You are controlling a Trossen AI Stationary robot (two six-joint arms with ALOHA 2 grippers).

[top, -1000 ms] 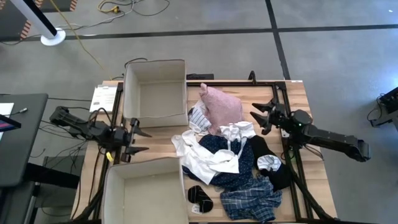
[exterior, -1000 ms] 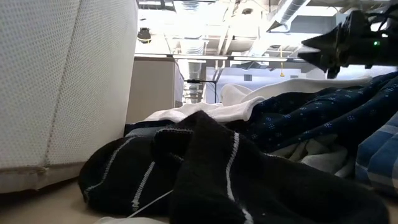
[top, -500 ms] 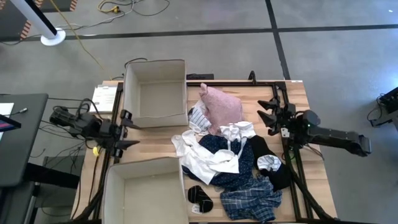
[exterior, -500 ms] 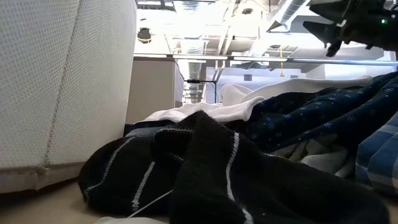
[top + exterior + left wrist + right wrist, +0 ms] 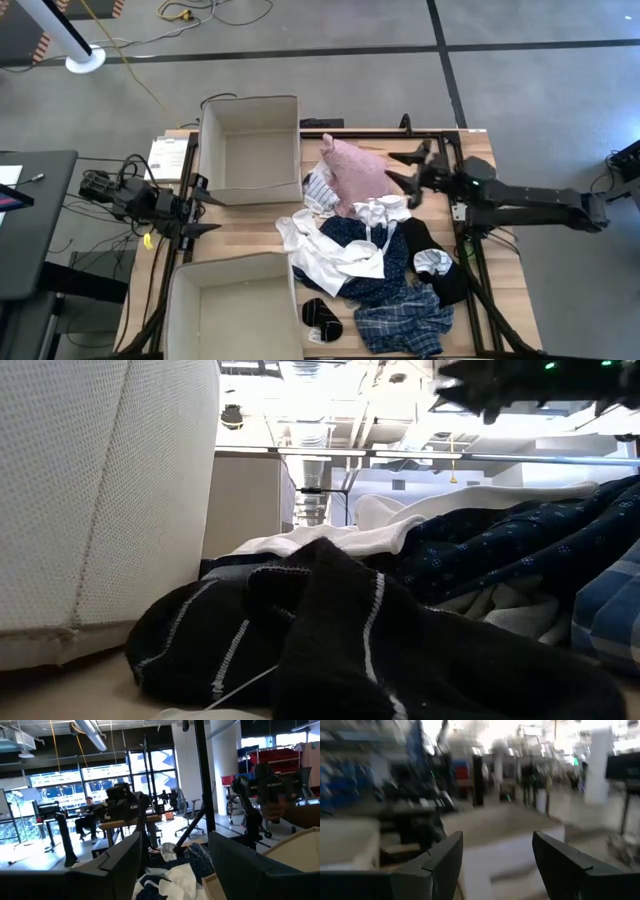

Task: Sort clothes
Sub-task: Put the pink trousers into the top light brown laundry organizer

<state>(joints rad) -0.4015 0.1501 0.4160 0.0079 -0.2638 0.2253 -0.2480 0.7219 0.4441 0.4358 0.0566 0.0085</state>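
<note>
The clothes (image 5: 375, 255) lie heaped on the table's right half: a pink garment (image 5: 352, 172) at the far end, white (image 5: 335, 255), navy dotted (image 5: 350, 235) and blue plaid (image 5: 405, 322) pieces, and dark socks (image 5: 320, 318) near the front. In the low view the dark socks (image 5: 330, 640) fill the foreground. My left gripper (image 5: 200, 208) hangs open at the table's left edge between the two boxes. My right gripper (image 5: 405, 172) is open, raised above the table just right of the pink garment.
One tan box (image 5: 250, 150) stands at the far left, a second (image 5: 235, 310) at the near left; the near one's wall (image 5: 100, 510) fills the low view's left. A black frame rail (image 5: 462, 230) runs along the table's right side.
My right gripper has risen and swung toward the table's left, from the right edge to beside the pink garment, staying open. My left gripper has drawn back toward the left edge and up a little. The clothes have not moved.
</note>
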